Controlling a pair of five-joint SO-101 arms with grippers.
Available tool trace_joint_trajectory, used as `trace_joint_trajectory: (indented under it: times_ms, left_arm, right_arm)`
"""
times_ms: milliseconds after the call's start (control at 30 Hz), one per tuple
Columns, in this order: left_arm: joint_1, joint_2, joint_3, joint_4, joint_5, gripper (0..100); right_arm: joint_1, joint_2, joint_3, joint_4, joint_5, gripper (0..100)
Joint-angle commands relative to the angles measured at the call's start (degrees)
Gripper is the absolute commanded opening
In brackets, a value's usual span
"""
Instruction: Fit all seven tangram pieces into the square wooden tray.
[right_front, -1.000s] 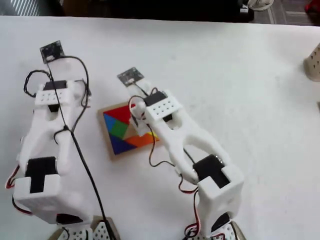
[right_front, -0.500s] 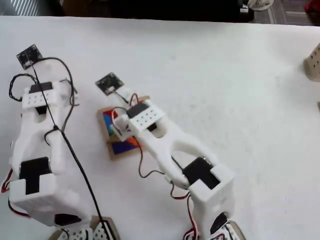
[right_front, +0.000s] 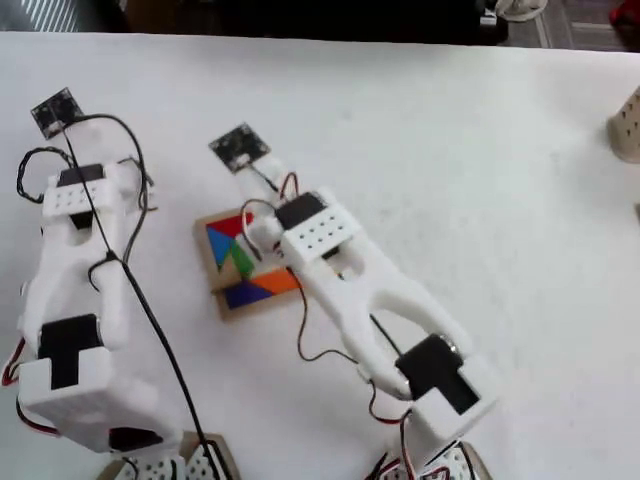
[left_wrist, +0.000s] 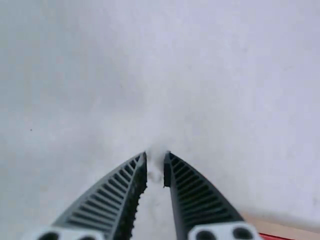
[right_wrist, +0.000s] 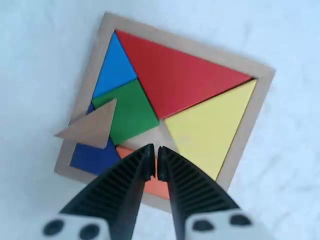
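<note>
Tray (right_wrist: 246, 125) is mostly filled, tan triangle (right_wrist: 90, 127) is left askew on top, unseated; right gripper (right_wrist: 155, 151) and left gripper (left_wrist: 155, 160) are held nearly closed, empty.

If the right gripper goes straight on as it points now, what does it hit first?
Likely the bare triangular gap in the wooden tray, between green square and yellow triangle; depth is unclear.

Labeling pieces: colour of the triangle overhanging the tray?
Tan, wood-toned triangle; right wrist view shows it best.
</note>
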Motion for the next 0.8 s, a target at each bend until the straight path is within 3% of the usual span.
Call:
trace_joint_trajectory:
  times_ms: [0, 200, 567, 767]
  left_arm:
    - [-2.07, -2.86, -1.93, -3.25, 0.53, 8]
    - [-6.73, -2.86, -2.02, -4.31, 9.05, 8]
    - [-8.66, -2.86, -2.99, -4.22, 9.05, 8]
    - [-9.36, -2.86, -3.16, -4.13, 9.05, 8]
  right_arm:
    - [-5.41, -4.62, 3.60, -0.22, -0.26, 1.7]
    - [-14.29, -2.68, 7.03, -7.60, -0.62, 1.7]
    - [-18.68, -0.04, 6.95, -20.00, -0.79, 2.1]
    - [-15.96, 4.62, 6.95, -24.57, -0.70, 2.2]
